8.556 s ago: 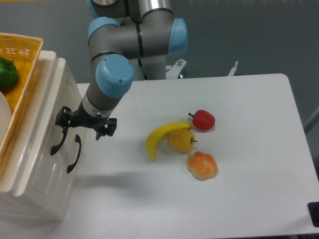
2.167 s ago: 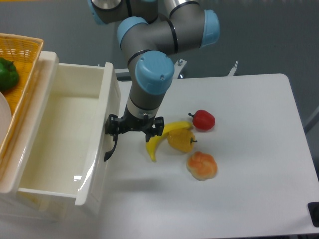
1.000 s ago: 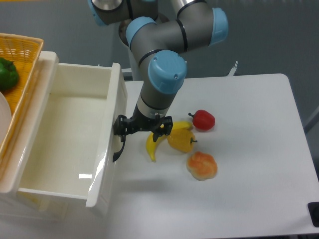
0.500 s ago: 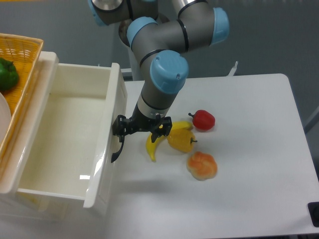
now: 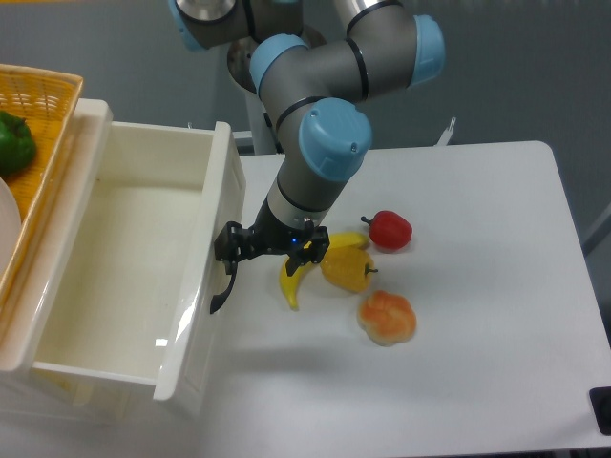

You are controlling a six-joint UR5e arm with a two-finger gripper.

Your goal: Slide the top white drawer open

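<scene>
My claw [image 5: 270, 247] sits just right of the top white drawer [image 5: 124, 267], at the upper end of its curved black handle [image 5: 223, 289]. My fingers show below the wrist, wide apart and not clamped on the handle. The handle's top end is hidden behind the claw; only its lower curve shows.

The drawer stands pulled well out to the right of its cabinet, its interior open to view and bare, glossy with a light reflection near the front. The lower drawer front is hidden beneath it. The cabinet is cut off by the left edge.

The bench [image 5: 477, 363] is plain white, with a grey floor beyond its far edge. A small dark object [image 5: 602, 408] is cut off at the near right corner; I cannot identify it.

On the cabinet top, far left, a yellow wicker basket [image 5: 43, 143] holds a green pepper [image 5: 13, 140], both cropped. Right of my claw lie a banana [image 5: 305, 267], touching a yellow pepper [image 5: 347, 269], with a red pepper [image 5: 389, 229] beyond and an orange fruit [image 5: 387, 317] nearer. The banana's left end lies just below my claw.
</scene>
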